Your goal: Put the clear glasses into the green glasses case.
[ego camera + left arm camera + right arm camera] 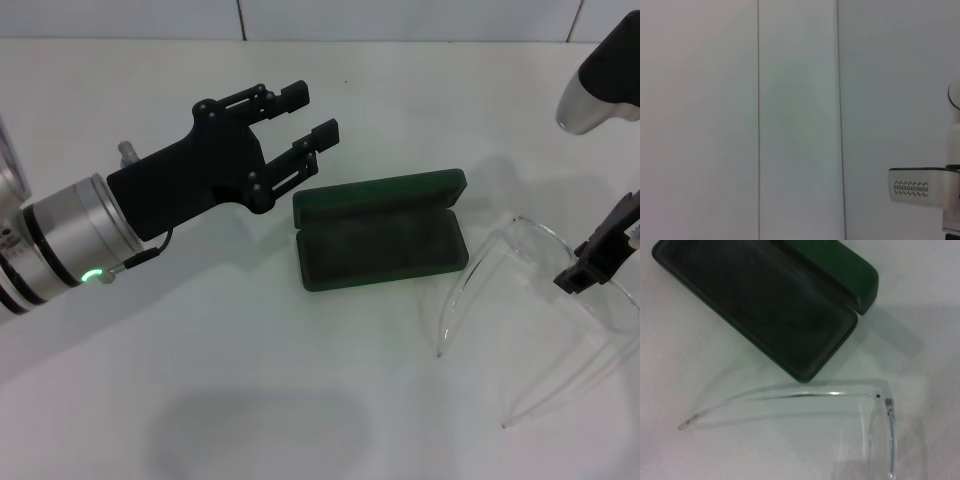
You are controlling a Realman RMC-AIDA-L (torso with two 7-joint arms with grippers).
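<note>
The green glasses case [385, 250] lies open in the middle of the white table, its lid [380, 193] folded back and the dark lining empty; it also shows at the top of the right wrist view [760, 310]. The clear glasses [520, 300] are just right of the case with both arms unfolded and pointing toward me; one arm and its hinge show in the right wrist view [805, 392]. My right gripper [595, 258] is at the glasses' front frame by the right edge. My left gripper [312, 112] hovers open and holds nothing, above the table behind the case's left end.
The left arm's silver wrist [55, 245] reaches in from the left edge. A white housing of the right arm [600, 85] hangs at the upper right. The left wrist view shows only white panels and a white robot part [917, 186].
</note>
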